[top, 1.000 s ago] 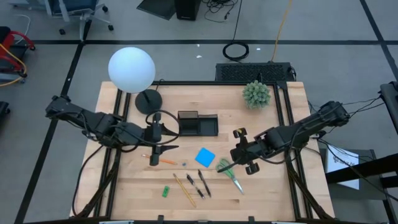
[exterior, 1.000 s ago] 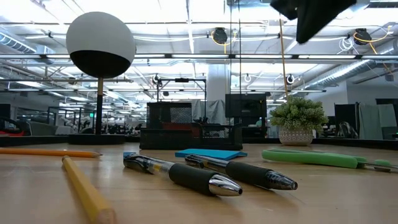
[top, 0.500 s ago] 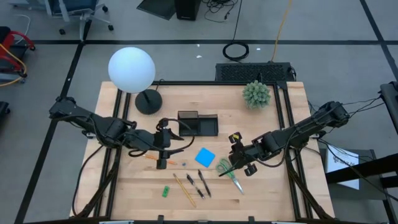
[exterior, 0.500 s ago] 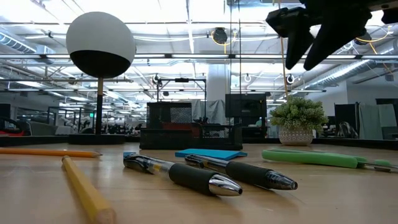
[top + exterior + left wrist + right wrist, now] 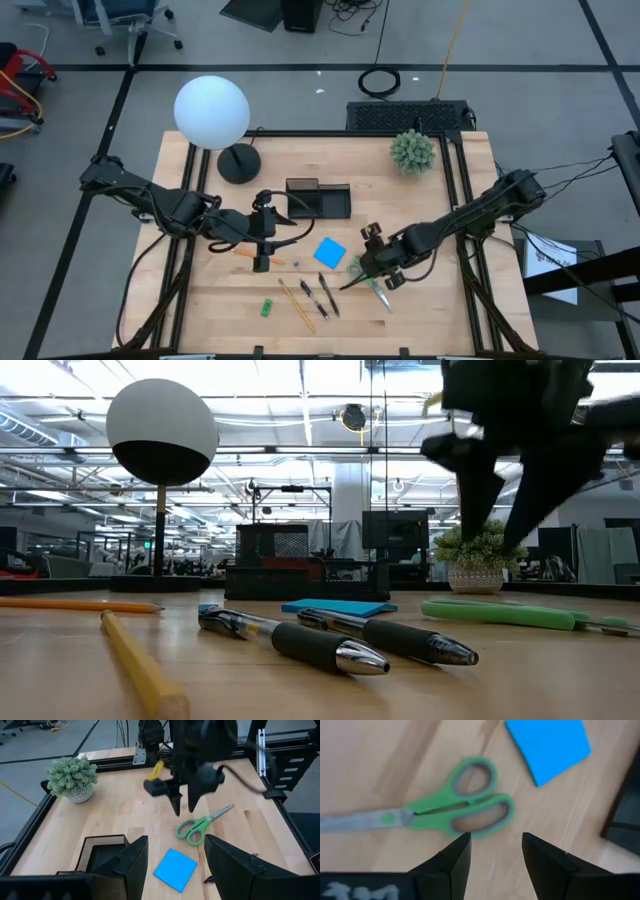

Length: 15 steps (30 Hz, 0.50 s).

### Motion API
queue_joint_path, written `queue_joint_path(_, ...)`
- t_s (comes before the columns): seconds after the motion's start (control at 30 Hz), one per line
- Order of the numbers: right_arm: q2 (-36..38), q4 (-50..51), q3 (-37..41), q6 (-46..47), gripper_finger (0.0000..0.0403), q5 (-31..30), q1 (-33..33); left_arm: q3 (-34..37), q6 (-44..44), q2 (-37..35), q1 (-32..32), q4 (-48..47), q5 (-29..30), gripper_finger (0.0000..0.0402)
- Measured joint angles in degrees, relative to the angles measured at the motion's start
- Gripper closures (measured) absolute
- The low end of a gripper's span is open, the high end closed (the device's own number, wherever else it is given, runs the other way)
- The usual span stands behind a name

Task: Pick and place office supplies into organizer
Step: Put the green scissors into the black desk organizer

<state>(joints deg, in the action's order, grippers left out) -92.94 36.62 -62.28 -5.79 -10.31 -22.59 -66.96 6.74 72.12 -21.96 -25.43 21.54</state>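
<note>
Wooden tabletop, supplies loose in front of the black organizer (image 5: pixel 318 199). I've got the right gripper (image 5: pixel 362 271) tipped down over the green-handled scissors (image 5: pixel 368 278), fingers parted and empty so they can straddle the handles. My left gripper (image 5: pixel 262 238) waits half open above the orange pencil (image 5: pixel 255 256), holding nothing

I see grey floor (image 5: pixel 300 60) around the wooden desk (image 5: pixel 440 310), a blue chair (image 5: pixel 120 15), ceiling lights (image 5: pixel 300 400) overhead.

Right gripper (image 5: pixel 352 279) low, jaws apart
</note>
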Motion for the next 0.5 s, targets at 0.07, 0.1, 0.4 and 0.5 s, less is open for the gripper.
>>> queue_joint_path(0.07, -1.8, -0.3, 0.0, -0.9, 0.0234, -0.1, 0.2, 0.0, 0.0, 0.0, 0.0, 0.0, 0.0, 0.0206)
queue_joint_path(0.1, -2.5, -0.7, 0.0, -1.1, 0.0234, -0.1, 0.3, 0.0, 0.0, 0.0, 0.0, 0.0, 0.0, 0.0206)
queue_joint_path(0.4, -6.4, -6.6, 0.0, 0.0, 0.0234, 0.0, 2.1, 0.0, -0.3, 0.0, -0.3, 0.0, 0.0, 0.0206)
queue_joint_path(0.5, -7.3, -7.0, 0.0, 0.5, 0.0234, 0.1, 2.9, 0.0, -0.4, 0.0, -0.3, 0.0, 0.0, 0.0206)
